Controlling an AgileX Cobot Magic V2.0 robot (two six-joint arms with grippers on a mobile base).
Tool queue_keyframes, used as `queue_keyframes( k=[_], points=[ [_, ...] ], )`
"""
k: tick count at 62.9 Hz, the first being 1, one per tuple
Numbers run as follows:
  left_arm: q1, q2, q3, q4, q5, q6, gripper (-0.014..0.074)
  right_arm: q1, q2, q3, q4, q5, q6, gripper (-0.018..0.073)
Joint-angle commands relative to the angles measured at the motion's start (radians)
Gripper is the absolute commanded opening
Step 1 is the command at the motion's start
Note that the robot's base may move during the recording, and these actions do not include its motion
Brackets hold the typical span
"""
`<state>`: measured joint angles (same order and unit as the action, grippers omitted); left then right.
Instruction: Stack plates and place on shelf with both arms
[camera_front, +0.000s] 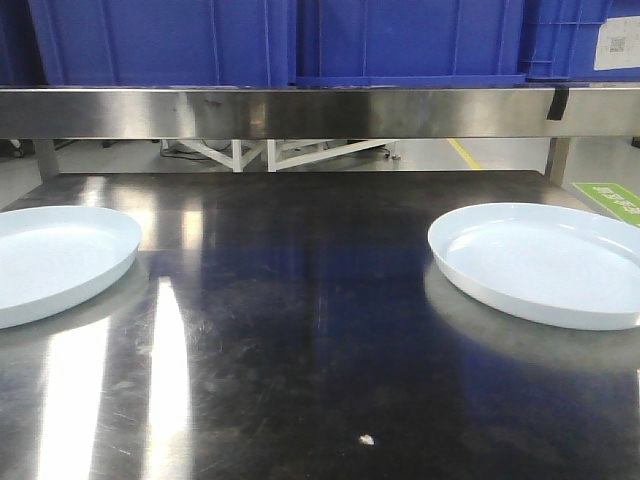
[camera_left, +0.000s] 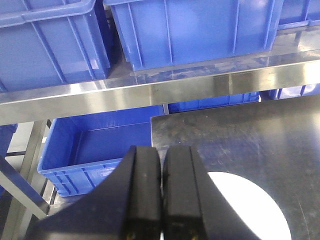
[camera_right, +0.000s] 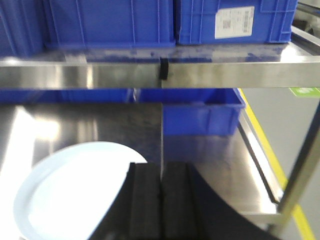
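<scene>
The left plate (camera_front: 50, 262) and the right plate (camera_front: 545, 262) lie flat and well apart at opposite sides of our steel worktop (camera_front: 300, 330). Our left claw (camera_left: 162, 195) and right claw (camera_right: 161, 200) each hover beside a plate, jaws pressed together, gripping nothing. Blue crates (camera_front: 160, 40) fill the shelf (camera_front: 300, 110) above.

a wide bare stretch of counter (camera_front: 300, 330) is lying open between the left plate (camera_front: 50, 260) and right plate (camera_front: 545, 265). the steel shelf (camera_front: 300, 110) is hanging low across the back, blue crates (camera_front: 170, 40) crowding its top.
</scene>
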<state>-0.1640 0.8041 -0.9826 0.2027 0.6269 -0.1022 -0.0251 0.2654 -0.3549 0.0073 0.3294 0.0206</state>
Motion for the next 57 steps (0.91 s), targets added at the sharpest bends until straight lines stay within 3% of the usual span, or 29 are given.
queue_keyframes(
  k=[1, 12, 20, 35, 43, 46, 57],
  points=[
    [-0.007, -0.004, -0.036, 0.001, -0.08, 0.003, 0.0091, 0.002, 0.159, -0.152, -0.055, -0.009, -0.041, 0.0057],
    [-0.007, -0.004, -0.036, 0.001, -0.08, 0.003, 0.0091, 0.002, 0.505, -0.383, -0.047, 0.051, -0.045, 0.0057],
    [-0.007, -0.004, -0.036, 0.001, -0.067, 0.003, 0.0091, 0.002, 0.66, -0.466, 0.039, 0.051, -0.045, 0.0057],
    [-0.007, -0.004, -0.036, -0.016, -0.061, 0.003, 0.0091, 0.002, 0.772, -0.478, 0.185, 0.082, -0.045, 0.0057],
    [-0.007, -0.004, -0.036, -0.023, -0.058, 0.003, 0.0091, 0.002, 0.783, -0.478, 0.212, 0.089, -0.045, 0.0072],
    [-0.007, -0.004, -0.036, -0.028, -0.051, 0.003, 0.0091, 0.002, 0.783, -0.478, 0.236, 0.075, -0.045, 0.0139],
    [-0.007, 0.026, -0.036, -0.034, 0.04, 0.001, 0.0105, 0.002, 0.773, -0.478, 0.324, 0.051, -0.045, 0.061]
  ],
)
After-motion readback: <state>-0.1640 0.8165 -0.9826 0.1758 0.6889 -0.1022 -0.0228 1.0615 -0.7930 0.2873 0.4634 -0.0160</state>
